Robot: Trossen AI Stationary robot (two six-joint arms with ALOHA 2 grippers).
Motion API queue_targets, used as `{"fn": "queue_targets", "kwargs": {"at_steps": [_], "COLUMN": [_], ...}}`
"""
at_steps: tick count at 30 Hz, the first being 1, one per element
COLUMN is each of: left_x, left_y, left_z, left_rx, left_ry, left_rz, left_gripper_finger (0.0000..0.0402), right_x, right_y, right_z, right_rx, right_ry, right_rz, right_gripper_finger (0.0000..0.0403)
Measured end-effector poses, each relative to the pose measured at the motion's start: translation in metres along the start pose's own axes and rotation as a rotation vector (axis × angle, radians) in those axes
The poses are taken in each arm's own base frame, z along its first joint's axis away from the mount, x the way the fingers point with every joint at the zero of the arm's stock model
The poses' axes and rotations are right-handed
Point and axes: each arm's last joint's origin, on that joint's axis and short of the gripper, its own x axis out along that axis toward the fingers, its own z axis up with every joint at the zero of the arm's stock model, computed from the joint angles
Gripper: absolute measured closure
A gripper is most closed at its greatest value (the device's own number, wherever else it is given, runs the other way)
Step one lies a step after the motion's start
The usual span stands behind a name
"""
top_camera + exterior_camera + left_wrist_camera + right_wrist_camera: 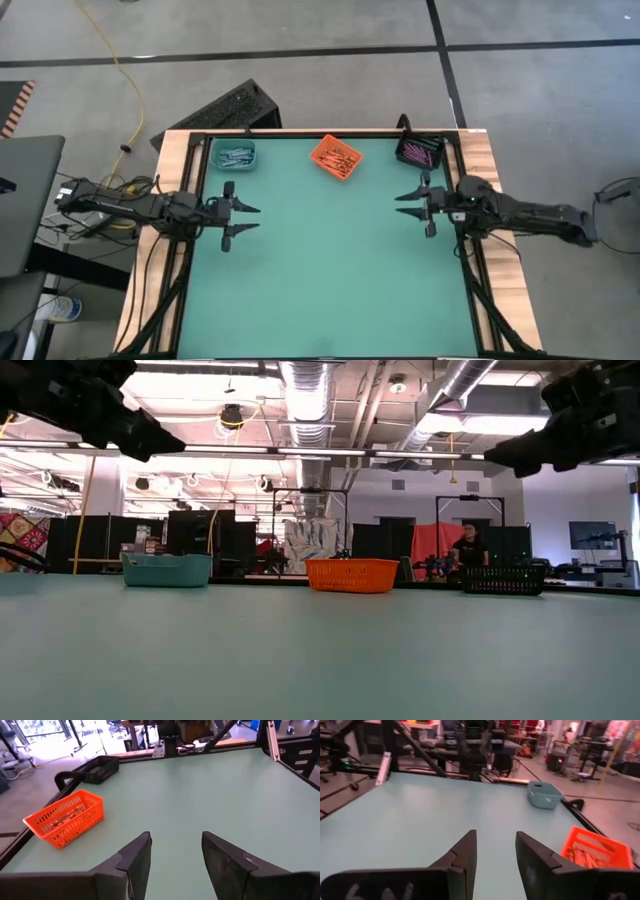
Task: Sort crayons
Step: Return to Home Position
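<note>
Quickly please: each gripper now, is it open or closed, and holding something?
Left gripper: open, holding nothing, over the left side of the table.
Right gripper: open, holding nothing, over the table's right side.

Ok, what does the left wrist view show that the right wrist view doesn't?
Only the left wrist view shows the black bin and the left gripper, which is open and empty. Only the right wrist view shows the teal bin and the right gripper, also open and empty. Both views show the orange bin with crayons inside it, and both show the green table.
</note>
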Motion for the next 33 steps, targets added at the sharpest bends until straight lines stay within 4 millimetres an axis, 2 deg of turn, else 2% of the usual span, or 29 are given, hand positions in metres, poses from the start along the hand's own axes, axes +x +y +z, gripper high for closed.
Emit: {"fn": "queue_targets", "kwargs": {"at_steps": [6,12,18,24,27,30,33], "left_x": [-0.001,-0.010,-0.022,-0.029,-0.028,-0.028,-0.028], "left_y": [-0.003,-0.002,-0.002,-0.001,-0.002,-0.003,-0.004], "left_z": [-0.004,-0.032,-0.047,-0.047,-0.049,-0.050,-0.050], "left_rx": [0.019,-0.005,0.002,0.078,0.113,0.132,0.154], "left_ry": [0.004,-0.011,-0.118,-0.189,-0.163,-0.160,-0.169], "left_rz": [-0.007,0.014,-0.017,-0.022,-0.029,-0.054,-0.089], "left_gripper_finger": [0.0237,0.0237,0.0237,0.0237,0.0237,0.0237,0.0237], "right_x": [-0.015,-0.024,-0.028,-0.029,-0.028,-0.022,-0.020], "right_y": [-0.005,-0.004,-0.004,-0.006,-0.008,-0.011,-0.014], "right_z": [-0.002,0.000,0.002,0.001,-0.005,-0.024,-0.032], "right_rx": [0.008,-0.001,-0.026,-0.040,-0.035,-0.017,-0.005], "right_ry": [-0.026,-0.066,-0.099,-0.080,-0.062,-0.034,-0.101], "right_rz": [-0.028,-0.052,-0.069,-0.117,-0.155,-0.193,-0.228], "right_gripper_finger": [0.0271,0.0271,0.0271,0.0271,0.0271,0.0274,0.0283]}}
